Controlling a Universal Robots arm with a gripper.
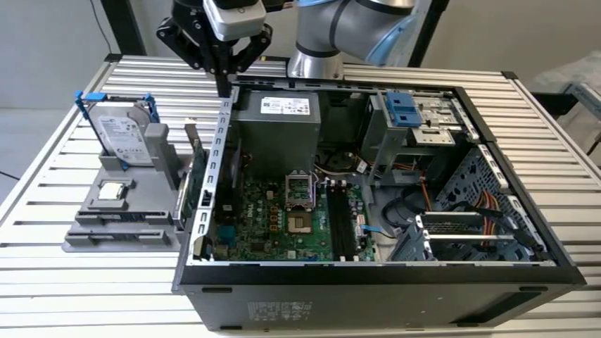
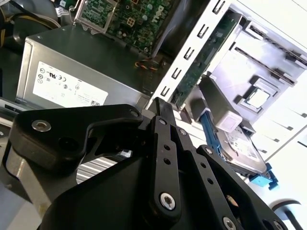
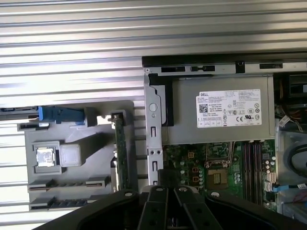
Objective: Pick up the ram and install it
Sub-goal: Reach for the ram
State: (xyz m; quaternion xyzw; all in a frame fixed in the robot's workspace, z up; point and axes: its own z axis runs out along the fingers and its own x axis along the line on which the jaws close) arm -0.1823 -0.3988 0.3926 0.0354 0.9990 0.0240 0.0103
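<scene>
**Pincer up over the case wall, ram waiting in its holder**

We're looking down on the slatted metal table (image 1: 56,296), and the big item on it is the open computer case (image 1: 376,296), lying on its side beneath the pincer. The pincer (image 1: 224,90) hangs high over the case's side wall. Its black fingers are pressed together, with nothing pinched between them.

Directly under the pincer, on the inner side of that wall, sits the grey power supply (image 1: 277,123) with its white label. Beyond that and lower down is the green motherboard (image 1: 272,218), and its long black memory slots (image 1: 338,225) sit farther from the pincer than the processor socket does.

On the other side of the wall from the pincer, outside the case, there's the grey parts holder (image 1: 122,225) on the table. A hard drive (image 1: 122,134) with a blue clip stands upright in it, well off to the exterior view's left of the pincer.

And there's the ram (image 1: 199,176): a thin stick standing on edge in the long low slots at the holder's front, below the pincer and apart from it. In the first wrist view a green expansion card runs edge-on alongside the wall, just off to one side of the pincer (image 3: 165,175). A small square processor (image 1: 111,190) lies flat in the holder, farther out from the pincer than the green card.
</scene>
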